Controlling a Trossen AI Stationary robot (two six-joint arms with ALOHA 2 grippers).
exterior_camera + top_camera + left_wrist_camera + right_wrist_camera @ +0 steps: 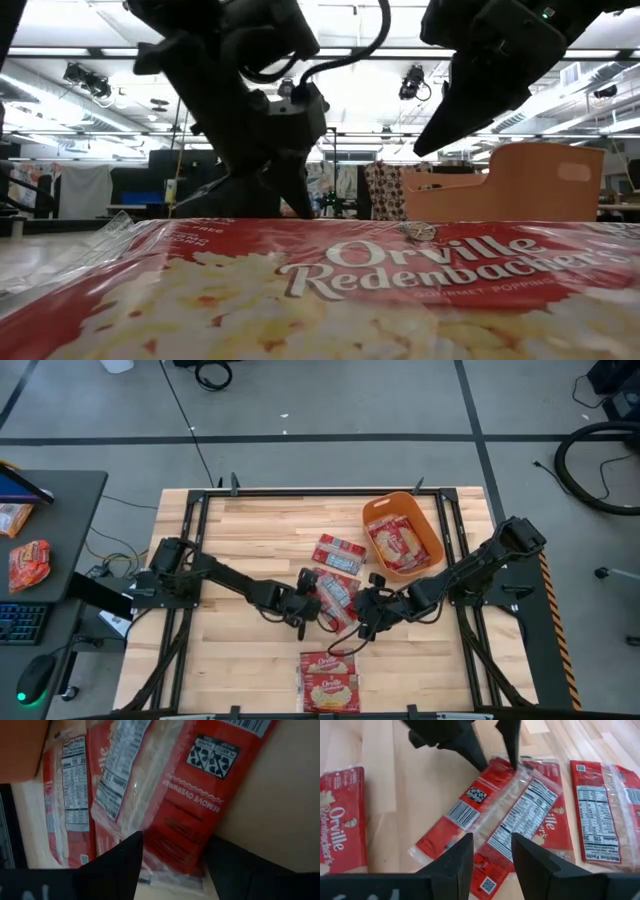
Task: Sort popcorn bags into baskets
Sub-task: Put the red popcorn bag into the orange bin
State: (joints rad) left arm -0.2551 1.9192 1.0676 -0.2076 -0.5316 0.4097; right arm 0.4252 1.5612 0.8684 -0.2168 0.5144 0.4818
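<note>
A red popcorn bag [338, 592] lies back-up on the table's middle, between both grippers. My left gripper [308, 600] is open and low. Its fingers stand on either side of one end of the bag [170, 795], and the right wrist view shows them coming down there [495, 760]. My right gripper [365, 610] is open and hovers over the opposite end of the same bag [505, 815], higher above the table in the low view [420, 145]. The orange basket [432, 530] stands toward the table's far right with popcorn bags [397, 540] inside. My left gripper comes from above, pointing down, with its open fingertips [484, 765] at the edges of the bag's end [500, 770]. Whether they touch the wrapper, I cannot tell. The bag lies flat on another popcorn bag.
Another bag [338, 553] lies back-up just beyond the middle one. A further bag [328, 680] lies label-up at the near edge and fills the low view's foreground [350, 290]. An orange-red snack pouch [28, 563] sits on the side desk to the left.
</note>
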